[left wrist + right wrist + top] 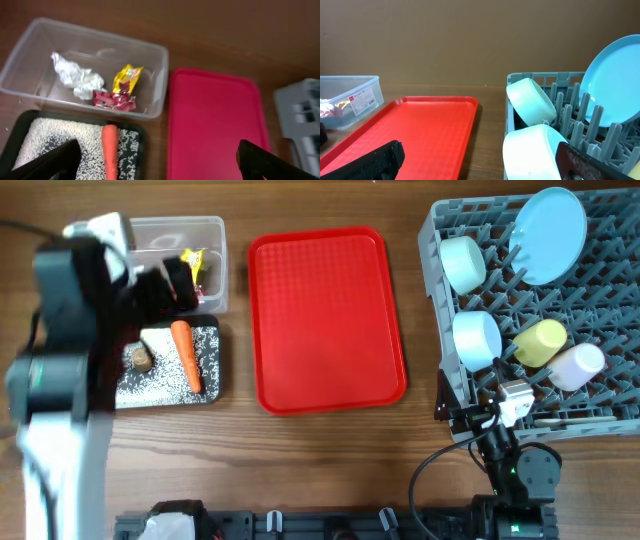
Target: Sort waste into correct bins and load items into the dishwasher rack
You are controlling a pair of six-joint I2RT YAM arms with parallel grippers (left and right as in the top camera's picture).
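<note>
While left claw (pixel 157 152) hangs spread, empty, above clear tub (pixel 161 85) and black tray (pixel 141 137): carrot (pixel 110 150) on rice grains (pixel 55 140) in tray; tissue (pixel 75 75), wrappers (pixel 127 79) in tub. Right claw (pixel 477 160) released beside rack (pixel 612 300) holding plate (pixel 548 235), bowls (pixel 462 263), cups (pixel 540 340).

Soft, even light falls from above, and shadows beside the tray (pixel 325 320) and rack (pixel 610 405) on the desk (pixel 330 470) are faint. In the overhead view, the left arm (pixel 65 340) is smeared. The left wrist view is soft throughout. The right wrist view is sharper, even on the nearest bowl (pixel 535 150).
</note>
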